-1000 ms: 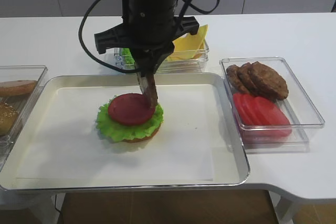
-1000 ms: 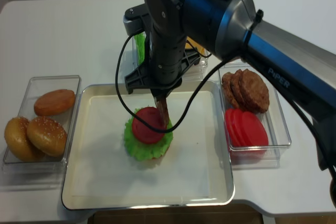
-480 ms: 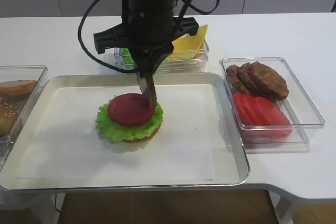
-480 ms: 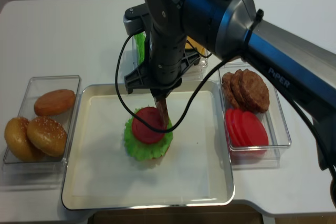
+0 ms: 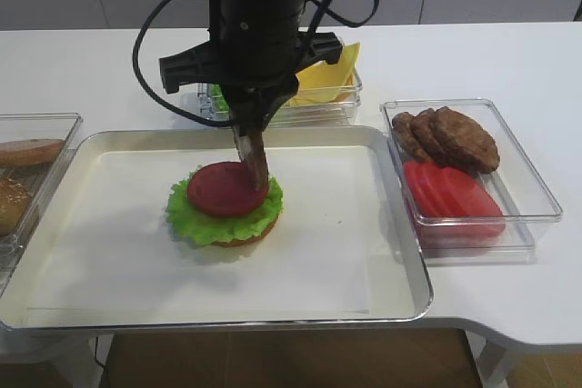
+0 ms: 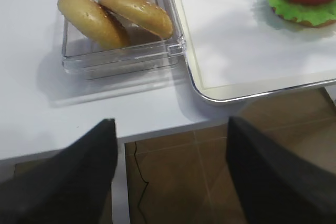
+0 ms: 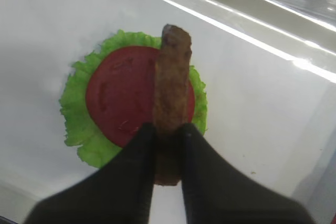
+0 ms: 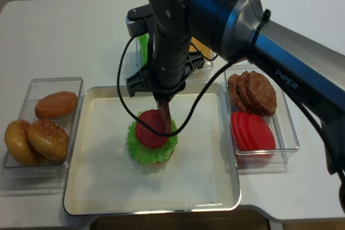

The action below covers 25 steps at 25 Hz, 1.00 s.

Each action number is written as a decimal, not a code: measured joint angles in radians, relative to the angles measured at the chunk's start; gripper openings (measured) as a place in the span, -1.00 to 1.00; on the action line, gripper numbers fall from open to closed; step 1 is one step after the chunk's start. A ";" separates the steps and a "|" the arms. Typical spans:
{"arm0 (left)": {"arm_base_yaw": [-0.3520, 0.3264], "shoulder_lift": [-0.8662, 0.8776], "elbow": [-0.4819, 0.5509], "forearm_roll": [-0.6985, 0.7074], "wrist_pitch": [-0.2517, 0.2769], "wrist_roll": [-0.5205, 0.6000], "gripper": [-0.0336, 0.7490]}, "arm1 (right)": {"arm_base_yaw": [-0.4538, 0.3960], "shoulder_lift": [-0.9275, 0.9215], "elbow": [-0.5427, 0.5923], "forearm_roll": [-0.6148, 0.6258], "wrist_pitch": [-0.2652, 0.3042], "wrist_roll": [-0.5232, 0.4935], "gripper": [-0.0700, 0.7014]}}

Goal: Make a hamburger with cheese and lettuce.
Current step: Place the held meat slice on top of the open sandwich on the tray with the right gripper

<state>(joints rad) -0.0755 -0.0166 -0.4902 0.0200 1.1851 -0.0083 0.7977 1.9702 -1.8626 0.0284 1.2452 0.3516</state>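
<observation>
hamburger point(image 5: 225, 209) sits near the centre of the tray point(image 5: 400, 252), so far a bun base, lettuce point(image 5: 205, 224) and a tomato slice point(image 5: 226, 188). the right end effector point(image 7: 167, 132) is clamped on a patty point(image 7: 171, 80) held on edge, hanging just over the 3 o'clock side of the tomato; whether its lower edge touches the slice cannot be told. the left end effector point(image 6: 168, 177) shows only two dark fingers spread wide apart and empty, over the surface edge below the bun box point(image 6: 123, 51). to do this step well, i judge the patty should be tipped flat towards 9 o'clock so it drops centred on the tomato, then let go low, since a release from this upright pose could let it roll off towards 3 o'clock and drag the slice askew. the lettuce frill overhangs all round and could catch a finger if the end effector goes too deep. room is good: bare tray paper lies open at 6 and 3 o'clock of the stack, and the tray's raised rim is well apart from it. at 12 o'clock, behind the tray, stands the box with cheese point(image 5: 329, 74), close under the arm, so lifting straight up before swinging back looks safest. the box of patties and tomato point(image 5: 536, 197) lies at 3 o'clock, just beside the tray rim.
</observation>
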 joint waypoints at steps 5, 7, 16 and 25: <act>0.000 0.000 0.000 0.000 0.000 0.000 0.32 | 0.000 0.000 0.000 0.002 0.000 0.000 -0.48; 0.000 0.000 0.000 0.000 0.000 0.000 0.32 | 0.000 0.000 0.000 0.002 0.000 0.000 -0.48; 0.000 0.000 0.000 0.000 0.000 0.000 0.32 | 0.000 0.000 0.000 -0.013 0.000 0.000 -0.49; 0.000 0.000 0.000 0.000 0.000 0.000 0.32 | 0.000 -0.018 0.000 -0.043 0.000 0.000 -0.49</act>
<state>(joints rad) -0.0755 -0.0166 -0.4902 0.0200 1.1851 -0.0083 0.7977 1.9526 -1.8626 -0.0145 1.2452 0.3516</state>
